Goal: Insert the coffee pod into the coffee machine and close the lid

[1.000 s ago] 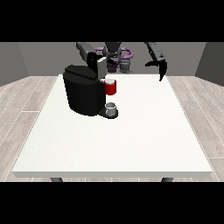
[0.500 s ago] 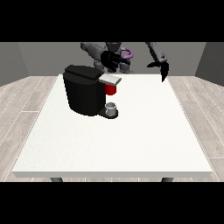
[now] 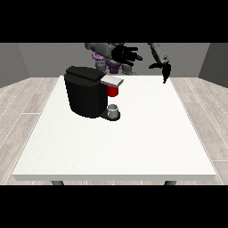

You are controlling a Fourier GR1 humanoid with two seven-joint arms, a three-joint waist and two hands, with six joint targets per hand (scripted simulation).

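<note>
A black coffee machine (image 3: 85, 91) stands on the white table (image 3: 116, 138) at the back left. Its grey lid (image 3: 112, 80) lies flat over the red pod holder (image 3: 112, 91). A small grey cup (image 3: 114, 109) sits on the machine's base below. The pod itself is hidden. The hand at the view's left (image 3: 125, 54) hovers above and behind the machine's lid with its fingers spread, holding nothing. The hand at the view's right (image 3: 164, 70) hangs over the table's back right with its fingers pointing down, apart from everything.
The robot's purple and grey torso (image 3: 111, 62) stands behind the table's far edge. Wooden floor surrounds the table, and the table's front edge (image 3: 113, 177) runs near the bottom.
The hand at the view's left rose off the lid and moved up and right. The lid, raised a second ago, now lies flat. The hand at the view's right shifted slightly.
</note>
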